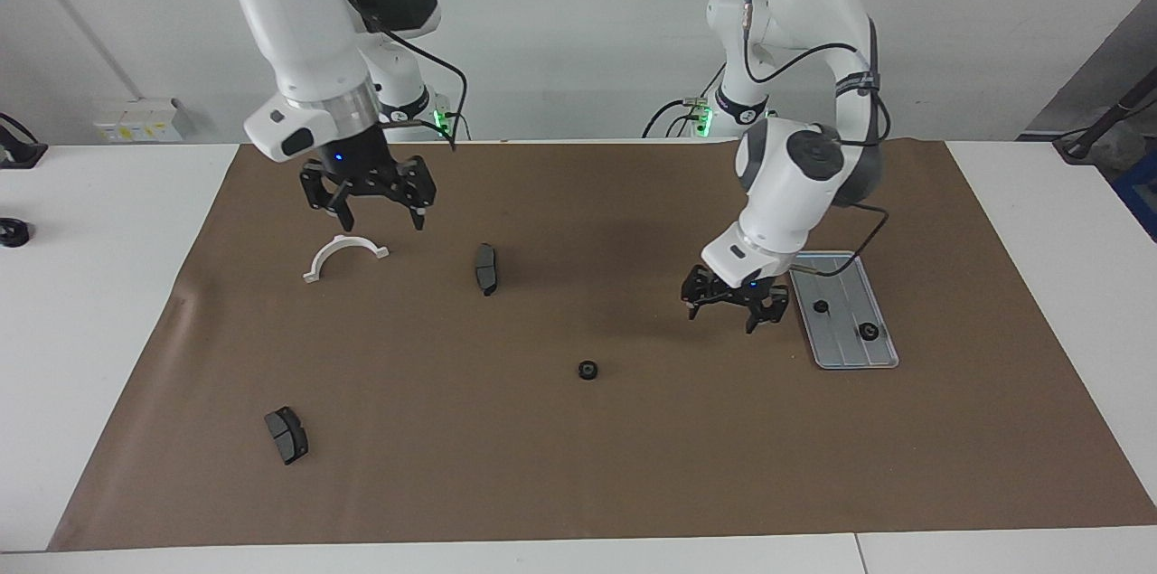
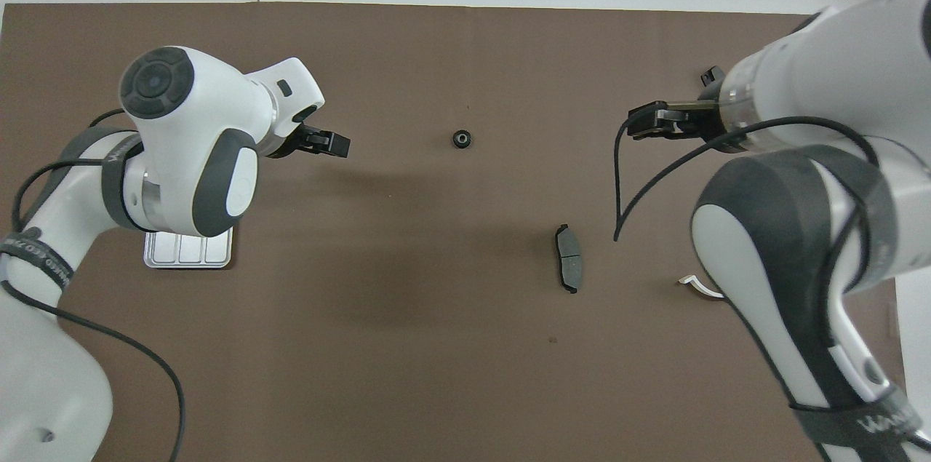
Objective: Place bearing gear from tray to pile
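The right gripper (image 1: 371,199) hangs open and empty high above the mat, off to one side of the white bracket (image 1: 344,255), moving in toward the middle of the mat. A pad (image 1: 486,268) lies beside the bracket; another pad (image 1: 286,435) sits farther from the robots. One gear (image 1: 588,369) rests free on the brown mat, toward the pile, so it looks delivered. The left gripper (image 1: 734,305), open and empty, hangs just beside the tray (image 1: 848,355), probably because two gears (image 1: 821,305) remain there.

overhead, the left arm hides most of the tray (image 2: 188,257).
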Tool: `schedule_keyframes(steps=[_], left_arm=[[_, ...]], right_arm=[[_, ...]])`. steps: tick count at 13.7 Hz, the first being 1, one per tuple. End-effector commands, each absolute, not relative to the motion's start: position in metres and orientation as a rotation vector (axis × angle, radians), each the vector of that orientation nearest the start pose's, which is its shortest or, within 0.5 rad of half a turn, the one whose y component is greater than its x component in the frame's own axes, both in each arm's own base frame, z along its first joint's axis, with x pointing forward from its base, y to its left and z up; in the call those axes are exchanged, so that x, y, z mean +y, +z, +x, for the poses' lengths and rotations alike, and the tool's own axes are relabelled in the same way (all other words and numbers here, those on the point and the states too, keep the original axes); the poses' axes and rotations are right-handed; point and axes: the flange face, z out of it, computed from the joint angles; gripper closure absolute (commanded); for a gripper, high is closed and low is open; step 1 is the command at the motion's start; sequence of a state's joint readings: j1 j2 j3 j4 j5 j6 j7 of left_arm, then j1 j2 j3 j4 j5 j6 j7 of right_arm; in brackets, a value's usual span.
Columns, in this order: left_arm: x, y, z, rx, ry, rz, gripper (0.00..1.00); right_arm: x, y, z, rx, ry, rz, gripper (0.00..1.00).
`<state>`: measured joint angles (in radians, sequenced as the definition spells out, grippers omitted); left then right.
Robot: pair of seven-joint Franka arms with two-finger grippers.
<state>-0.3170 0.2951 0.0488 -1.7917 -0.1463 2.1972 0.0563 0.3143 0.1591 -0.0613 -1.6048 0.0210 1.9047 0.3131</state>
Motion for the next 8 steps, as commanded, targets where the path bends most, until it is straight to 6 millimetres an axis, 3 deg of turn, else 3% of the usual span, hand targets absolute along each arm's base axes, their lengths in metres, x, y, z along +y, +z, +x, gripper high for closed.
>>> schedule_keyframes(steps=[1, 5, 7, 8], left_arm=[[-0.12, 0.412, 0.611, 0.279, -0.072, -3.251, 0.0], [-0.03, 0.413, 0.613, 0.07, -0.005, -3.235, 0.0], [-0.011, 0.405, 0.611, 0.051, -0.008, -3.195, 0.0], [0.002, 0.402, 0.609, 0.019, -0.042, -3.188, 0.0]], right_arm=[[0.225, 0.491, 0.649, 0.126, -0.249, -3.065, 0.0], [0.304, 0.419, 0.664, 0.078, -0.316, -3.043, 0.0], [0.35, 0.377, 0.668, 0.081, -0.323, -3.038, 0.0], [0.357, 0.355, 0.673, 0.068, -0.351, -3.039, 0.0]])
